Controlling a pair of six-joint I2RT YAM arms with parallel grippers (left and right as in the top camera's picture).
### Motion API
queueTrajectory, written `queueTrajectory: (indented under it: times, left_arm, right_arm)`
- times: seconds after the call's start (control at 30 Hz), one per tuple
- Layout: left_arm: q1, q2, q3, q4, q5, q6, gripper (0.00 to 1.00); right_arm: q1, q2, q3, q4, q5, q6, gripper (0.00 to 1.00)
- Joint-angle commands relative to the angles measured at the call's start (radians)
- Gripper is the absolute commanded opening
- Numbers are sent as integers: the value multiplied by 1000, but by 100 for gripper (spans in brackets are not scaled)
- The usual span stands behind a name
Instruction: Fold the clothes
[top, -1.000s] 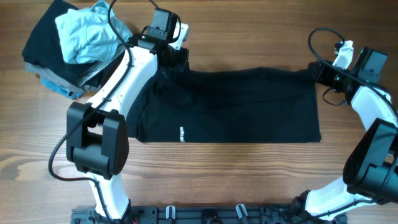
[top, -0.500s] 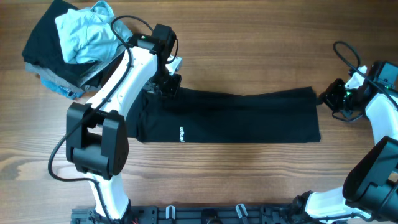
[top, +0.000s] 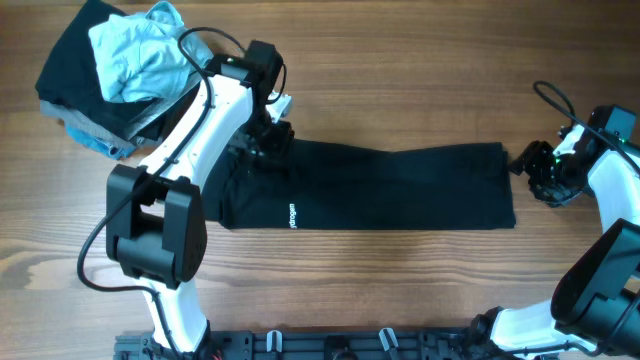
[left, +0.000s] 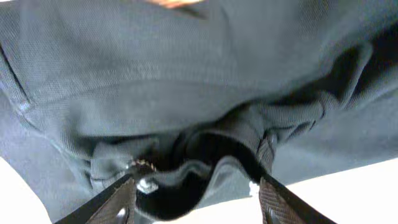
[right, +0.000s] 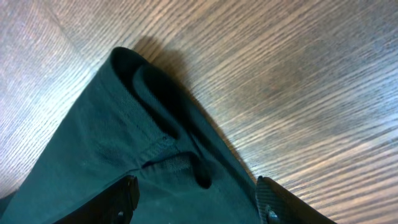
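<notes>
Bare brown wooden table (top: 400, 280) fills the lower frame; the large black soft-fabric shirt (top: 400, 185) lies as a centre band, its tiny white lettering (top: 291, 216) unreadable at the lower-left edge. The left gripper (top: 271, 139) gapes over its upper-left corner, and the right gripper (top: 532, 164) gapes just off its right edge.

Seen from overhead, the left arm (top: 215, 110) covers the upper left corner of the black shirt (top: 400, 190) and hides its own jaws. The white lettering (top: 292, 215) near the shirt's hem is too small to read. The heap of garments (top: 140, 60) at the far left corner is cut by the top edge, and its lower layers show only as slivers. The right arm (top: 608, 185) runs off the right edge.

In the left wrist view the shirt overflows every edge. The jaws are cropped at the bottom, and a pale blur (left: 348, 193) fills the lower corner, unidentifiable. In the right wrist view the shirt runs off the left and bottom edges, and the jaws are cropped likewise.
</notes>
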Motion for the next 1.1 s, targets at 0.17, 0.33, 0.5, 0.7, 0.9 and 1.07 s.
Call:
queueTrajectory:
  times: [0.17, 0.33, 0.5, 0.7, 0.9, 1.07]
  left_arm:
    - [-3, -30, -248, 83, 17, -42, 19]
    - [7, -53, -279, -122, 64, -86, 4]
    - [15, -150, -209, -9, 96, -86, 14]
    - [-23, -109, -287, 306, 121, -74, 67]
    - [-96, -72, -328, 286, 268, -75, 4]
    - [-103, -109, -322, 112, 267, -75, 4]
  right_arm:
    - [-1, -16, -1, 11, -14, 1, 66]
    - [-1, -16, -1, 18, -14, 0, 65]
    - [-1, -16, -1, 18, -14, 1, 65]
    - [-1, -16, -1, 18, -14, 1, 66]
    - [-1, -16, -1, 18, -14, 0, 66]
    - [-1, -16, -1, 22, -14, 0, 66]
